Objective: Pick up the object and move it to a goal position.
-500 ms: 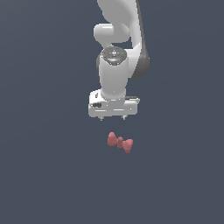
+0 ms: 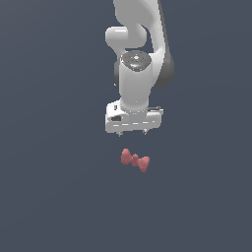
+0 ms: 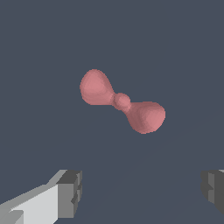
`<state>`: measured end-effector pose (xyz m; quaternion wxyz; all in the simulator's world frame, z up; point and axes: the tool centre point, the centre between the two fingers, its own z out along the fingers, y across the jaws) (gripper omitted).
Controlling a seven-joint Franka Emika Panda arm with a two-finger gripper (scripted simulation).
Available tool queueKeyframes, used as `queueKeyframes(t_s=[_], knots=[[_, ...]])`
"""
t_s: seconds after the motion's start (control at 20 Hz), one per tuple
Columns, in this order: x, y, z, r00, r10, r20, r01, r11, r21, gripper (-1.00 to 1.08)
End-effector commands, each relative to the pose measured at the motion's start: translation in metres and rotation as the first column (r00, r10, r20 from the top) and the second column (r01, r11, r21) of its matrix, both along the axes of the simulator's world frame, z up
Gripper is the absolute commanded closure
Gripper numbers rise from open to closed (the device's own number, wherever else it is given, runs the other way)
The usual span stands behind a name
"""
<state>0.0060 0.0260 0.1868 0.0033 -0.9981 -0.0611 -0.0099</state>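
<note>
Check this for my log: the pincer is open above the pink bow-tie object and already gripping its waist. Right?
Not gripping. In the wrist view the pincer is open, its fingers clear of the pink bow-tie object, which lies untouched. The exterior view also shows a gap between them.

The gripper [image 2: 133, 133] sits at about the same height now as it did half a second ago, so the gap between its fingertips and the pink object [image 2: 135, 160] looks about the same in the exterior view. It also sits a tiny bit more toward the exterior view's right (only a small shift). The arm [image 2: 140, 59] above it shifts right with it. The gripper is not touching the object yet.
</note>
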Motion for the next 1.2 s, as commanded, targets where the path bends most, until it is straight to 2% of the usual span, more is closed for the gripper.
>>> queueKeyframes(t_s=[0.0, 0.4, 0.75, 0.95, 1.15], knots=[[0.001, 0.008, 0.002, 1.0, 0.013, 0.004, -0.013, 1.0, 0.005, -0.92], [0.002, 0.008, 0.001, 1.0, 0.028, 0.004, -0.028, 1.0, 0.004, -0.92], [0.007, 0.009, -0.002, 0.994, 0.111, 0.002, -0.111, 0.994, 0.0, -0.92], [0.012, 0.01, -0.005, 0.983, 0.186, 0.0, -0.186, 0.983, -0.003, -0.92], [0.018, 0.011, -0.009, 0.96, 0.281, -0.004, -0.281, 0.96, -0.007, -0.92]])
